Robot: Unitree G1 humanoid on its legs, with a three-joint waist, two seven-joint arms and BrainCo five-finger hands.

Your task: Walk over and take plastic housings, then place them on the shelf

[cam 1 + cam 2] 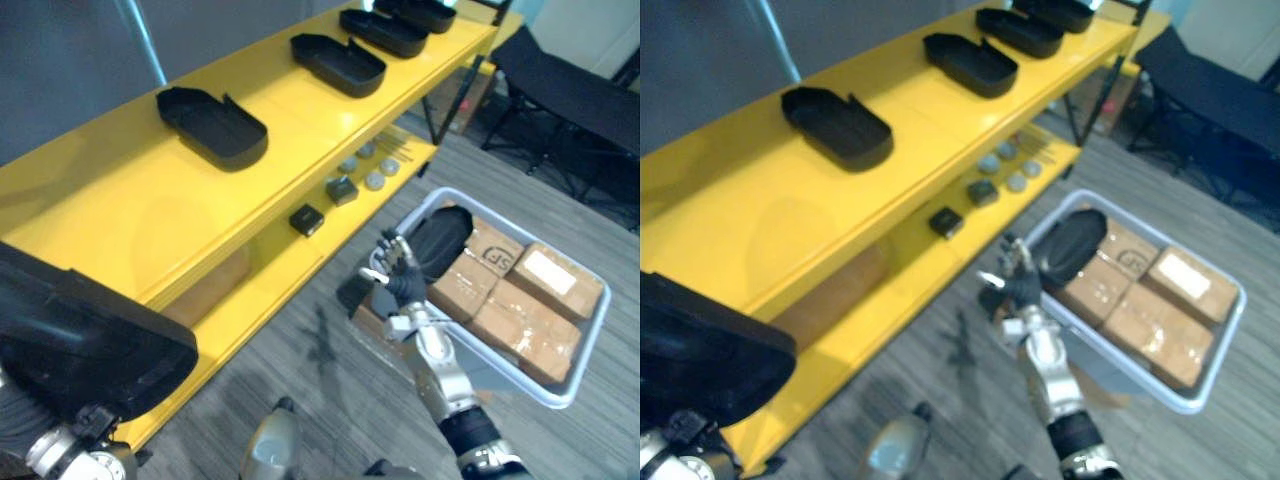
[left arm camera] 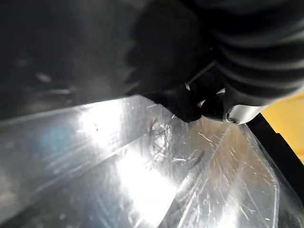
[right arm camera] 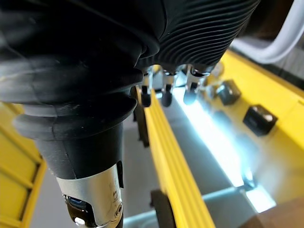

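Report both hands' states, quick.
Left hand: cannot tell if open or closed, it is tucked under a black housing.
Right hand: open, holding nothing.

Our right arm (image 1: 443, 368) stretches forward from the lower right. We hold the right hand (image 1: 402, 282) in the air, its fingers (image 3: 166, 93) loose and only slightly bent, gripping nothing. Our left arm (image 1: 55, 452) comes in low at the lower left. Of the left hand (image 2: 256, 52) we see the dark ribbed cover from close up.
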